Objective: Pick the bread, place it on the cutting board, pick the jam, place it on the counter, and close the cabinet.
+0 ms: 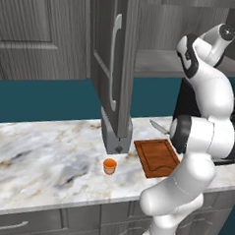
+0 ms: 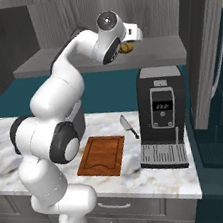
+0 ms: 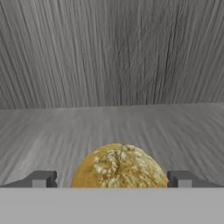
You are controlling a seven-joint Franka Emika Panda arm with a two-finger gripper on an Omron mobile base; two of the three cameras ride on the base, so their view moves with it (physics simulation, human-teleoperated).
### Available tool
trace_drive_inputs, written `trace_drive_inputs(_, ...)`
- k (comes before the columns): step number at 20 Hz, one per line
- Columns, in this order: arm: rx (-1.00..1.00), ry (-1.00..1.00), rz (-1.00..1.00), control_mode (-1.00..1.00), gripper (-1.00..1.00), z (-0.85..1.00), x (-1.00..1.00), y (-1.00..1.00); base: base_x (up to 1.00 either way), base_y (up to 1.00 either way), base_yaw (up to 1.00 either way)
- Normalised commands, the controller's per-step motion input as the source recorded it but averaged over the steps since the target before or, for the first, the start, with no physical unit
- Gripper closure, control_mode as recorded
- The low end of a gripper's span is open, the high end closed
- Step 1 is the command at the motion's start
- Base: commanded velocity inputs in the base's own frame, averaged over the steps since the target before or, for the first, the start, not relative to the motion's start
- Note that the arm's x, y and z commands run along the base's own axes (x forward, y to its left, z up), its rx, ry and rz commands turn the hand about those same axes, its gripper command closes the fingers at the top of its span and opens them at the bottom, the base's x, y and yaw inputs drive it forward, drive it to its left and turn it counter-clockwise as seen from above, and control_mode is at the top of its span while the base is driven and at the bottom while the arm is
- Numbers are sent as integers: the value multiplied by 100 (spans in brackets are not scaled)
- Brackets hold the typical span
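Note:
The bread (image 3: 119,168), a round golden-brown bun, lies on the grey shelf (image 2: 167,49) inside the cabinet (image 1: 120,65), whose door stands open. My gripper (image 3: 111,181) is open, one fingertip (image 3: 41,179) on each side of the bun with a gap only at the left one. In the right base view the bread (image 2: 127,47) peeks out beside my raised hand. The jam (image 1: 109,166), a small orange jar, stands on the marbled counter (image 1: 38,154) left of the cutting board (image 1: 156,156). The reddish-brown cutting board (image 2: 101,156) lies bare.
A knife (image 2: 129,126) lies behind the board. A black and silver coffee machine (image 2: 162,116) stands to the board's right. A grey boxy appliance (image 1: 113,136) sits under the open door, just behind the jar. Grey drawers run below the counter.

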Motion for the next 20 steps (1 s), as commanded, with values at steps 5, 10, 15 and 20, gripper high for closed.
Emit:
trace_drive_inputs(5, 0, 0, 0, -100, -100, -15, 13, -2, 0, 0, 0)
trace_drive_inputs(10, 0, 0, 0, -100, -100, -16, 3, -4, 0, 0, 0)
trace_drive_inputs(15, 0, 5, 0, -100, -100, -19, 0, -2, 0, 0, 0)
trace_drive_inputs(20, 0, 7, 0, -100, -100, -24, 0, 0, 0, 0, 0)
